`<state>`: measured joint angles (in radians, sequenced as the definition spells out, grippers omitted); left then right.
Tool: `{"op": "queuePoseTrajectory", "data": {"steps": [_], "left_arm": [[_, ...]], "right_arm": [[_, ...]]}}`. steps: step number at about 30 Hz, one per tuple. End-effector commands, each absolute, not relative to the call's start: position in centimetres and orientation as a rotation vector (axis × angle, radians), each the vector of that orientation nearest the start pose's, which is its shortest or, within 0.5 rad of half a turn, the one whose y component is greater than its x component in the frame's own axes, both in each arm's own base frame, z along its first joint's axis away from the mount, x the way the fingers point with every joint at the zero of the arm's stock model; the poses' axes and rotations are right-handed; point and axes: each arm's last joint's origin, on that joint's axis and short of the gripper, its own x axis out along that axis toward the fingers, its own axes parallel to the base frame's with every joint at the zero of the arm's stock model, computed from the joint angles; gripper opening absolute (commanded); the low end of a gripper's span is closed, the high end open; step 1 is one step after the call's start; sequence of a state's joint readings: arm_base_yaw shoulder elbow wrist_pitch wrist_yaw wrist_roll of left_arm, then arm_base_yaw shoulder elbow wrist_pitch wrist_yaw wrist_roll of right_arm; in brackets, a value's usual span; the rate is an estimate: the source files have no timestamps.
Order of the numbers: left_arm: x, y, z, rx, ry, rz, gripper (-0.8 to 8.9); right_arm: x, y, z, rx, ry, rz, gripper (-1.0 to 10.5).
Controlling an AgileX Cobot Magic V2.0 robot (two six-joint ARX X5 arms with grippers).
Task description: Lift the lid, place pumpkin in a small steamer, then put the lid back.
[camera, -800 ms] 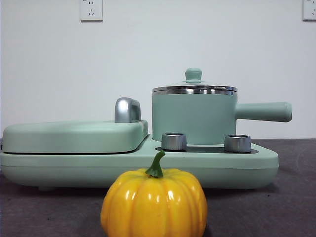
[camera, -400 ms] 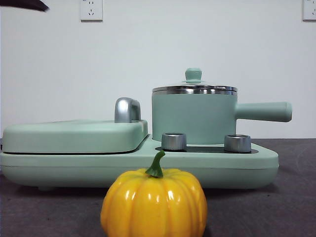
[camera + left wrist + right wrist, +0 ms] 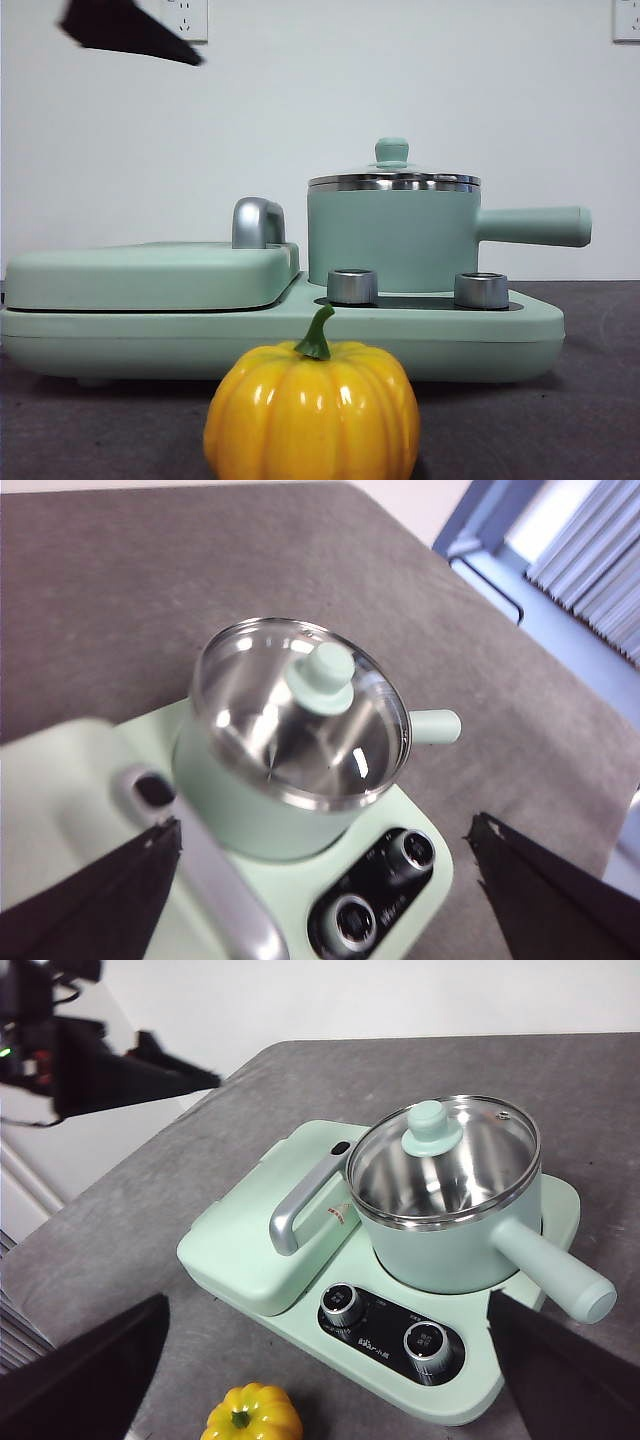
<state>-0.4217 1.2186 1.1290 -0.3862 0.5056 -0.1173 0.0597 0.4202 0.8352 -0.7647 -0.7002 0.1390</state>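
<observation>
While moving high up toward the round clear glass lid with mint-green knob [image 3: 322,677], left end effector [image 3: 320,880] spread wide; lid seated on mint-green cylindrical steamer pot [image 3: 392,237], glossy orange ribbed pumpkin [image 3: 312,410] alone on dark table [image 3: 590,400], free space all round; right end effector [image 3: 320,1360] waiting, also wide

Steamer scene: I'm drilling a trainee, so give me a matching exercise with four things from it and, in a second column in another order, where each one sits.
Things:
1. lid
2. pumpkin
3. small steamer
4. left gripper

Places:
A. on the dark table, in front of the base
B. on the steamer's rim, closed
C. high in the air, jaws open
D. on the base, behind the two silver knobs

Pairs: 1-B, 2-A, 3-D, 4-C
</observation>
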Motion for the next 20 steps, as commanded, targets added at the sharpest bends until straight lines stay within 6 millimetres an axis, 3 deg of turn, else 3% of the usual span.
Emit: {"op": "queuePoseTrajectory", "data": {"steps": [1,9,15,20], "left_arm": [[25.2,-14.0,35.6,-0.045,0.504,-0.916,4.69],[29.9,-19.8,35.5,0.093,0.474,-0.949,4.68],[31.9,-23.5,33.5,0.183,0.475,-0.958,4.68],[32.9,-25.5,31.5,0.187,0.457,-0.977,4.68]], "right_arm": [[6.1,2.3,33.9,0.245,0.374,0.731,5.1],[6.1,2.3,33.9,0.245,0.375,0.731,5.1],[6.1,2.3,33.9,0.246,0.375,0.731,5.1],[6.1,2.3,33.8,0.248,0.383,0.731,5.1]]}}
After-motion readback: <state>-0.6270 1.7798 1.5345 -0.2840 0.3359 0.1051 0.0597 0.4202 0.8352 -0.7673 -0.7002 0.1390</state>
